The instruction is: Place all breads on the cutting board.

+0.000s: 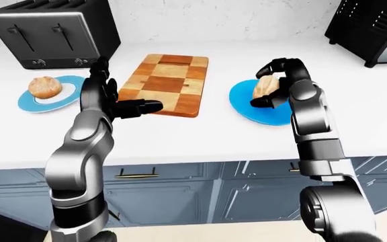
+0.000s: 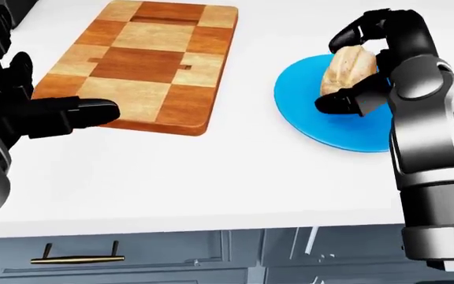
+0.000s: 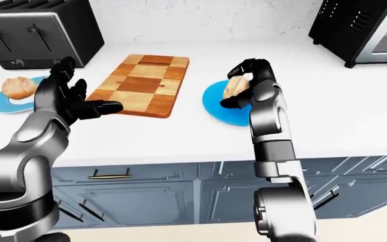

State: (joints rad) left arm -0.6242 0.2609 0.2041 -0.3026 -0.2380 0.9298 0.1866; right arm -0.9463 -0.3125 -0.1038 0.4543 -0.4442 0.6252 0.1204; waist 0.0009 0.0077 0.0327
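The right hand (image 2: pixel 351 68) is closed around a bread roll (image 2: pixel 349 68) over the blue plate (image 2: pixel 306 112) — dark fingers (image 2: pixel 353 32) curl over the far end of the roll and the thumb presses its near end. Whether the roll is touching the plate or is lifted just clear of it cannot be told. The plate lies on the white surface (image 2: pixel 211 177), to the right of the cutting board (image 2: pixel 144 65) and apart from it.

The cutting board is a checkered block of light and dark wood, lying flat with nothing on it. The left hand (image 2: pixel 34 109) hovers at the board's near left corner, fingers spread apart and holding nothing, one finger pointing right across the board's near edge.

In the left-eye view a second bread roll (image 1: pixel 45 86), rounder, sits on another blue plate (image 1: pixel 29 102) far to the left, near a dark toaster (image 1: pixel 52 33) standing at the far edge of the surface. At the far right stands a black appliance (image 1: pixel 375 27) with slotted vents — no brand, label or writing can be read on it, nor on the toaster. Below the surface run grey-blue cabinet fronts with a brass handle (image 2: pixel 77 258).
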